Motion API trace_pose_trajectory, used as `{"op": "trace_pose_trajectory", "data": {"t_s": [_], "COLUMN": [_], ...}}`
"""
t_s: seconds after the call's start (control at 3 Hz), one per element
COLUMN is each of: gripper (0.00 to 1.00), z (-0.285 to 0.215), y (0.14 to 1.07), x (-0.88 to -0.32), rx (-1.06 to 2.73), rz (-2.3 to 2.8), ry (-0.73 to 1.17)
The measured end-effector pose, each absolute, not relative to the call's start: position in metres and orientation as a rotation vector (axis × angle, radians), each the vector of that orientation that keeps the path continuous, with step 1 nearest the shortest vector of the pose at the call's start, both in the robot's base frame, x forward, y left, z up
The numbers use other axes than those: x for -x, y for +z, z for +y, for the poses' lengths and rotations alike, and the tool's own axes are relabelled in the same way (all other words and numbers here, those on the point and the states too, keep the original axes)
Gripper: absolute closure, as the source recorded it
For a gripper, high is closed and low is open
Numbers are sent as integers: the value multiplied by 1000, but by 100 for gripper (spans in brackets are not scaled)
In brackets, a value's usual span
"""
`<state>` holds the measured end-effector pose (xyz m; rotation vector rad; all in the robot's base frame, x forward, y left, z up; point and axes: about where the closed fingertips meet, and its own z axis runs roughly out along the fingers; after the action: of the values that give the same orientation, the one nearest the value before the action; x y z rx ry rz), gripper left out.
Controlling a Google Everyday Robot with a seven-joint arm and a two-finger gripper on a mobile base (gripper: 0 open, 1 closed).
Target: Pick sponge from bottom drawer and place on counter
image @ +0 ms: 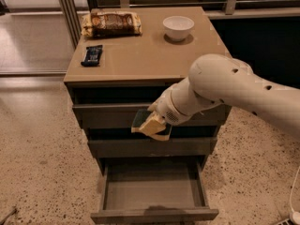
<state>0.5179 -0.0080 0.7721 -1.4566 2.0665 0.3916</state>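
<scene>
My gripper (151, 124) is shut on the sponge (140, 118), a small dark green pad, and holds it in front of the upper drawer fronts, below the counter's edge. The bottom drawer (154, 193) is pulled open below it, and I see nothing lying on its floor. The tan counter (145, 55) is above and behind the gripper. My white arm reaches in from the right.
On the counter stand a white bowl (178, 27) at the back right, a brown snack bag (111, 23) at the back left and a dark blue snack bar (92, 55) at the left. Speckled floor surrounds the cabinet.
</scene>
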Motion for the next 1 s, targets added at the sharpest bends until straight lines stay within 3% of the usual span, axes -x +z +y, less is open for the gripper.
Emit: {"op": "trace_pose_trajectory", "data": {"t_s": [0.33,1.0], "gripper": [100,100], "z": [-9,-19], "y": [850,856], "x": [-542,-542], "rx": [1383,1314], "rz": [2079,2109], "ry": [325,236]}}
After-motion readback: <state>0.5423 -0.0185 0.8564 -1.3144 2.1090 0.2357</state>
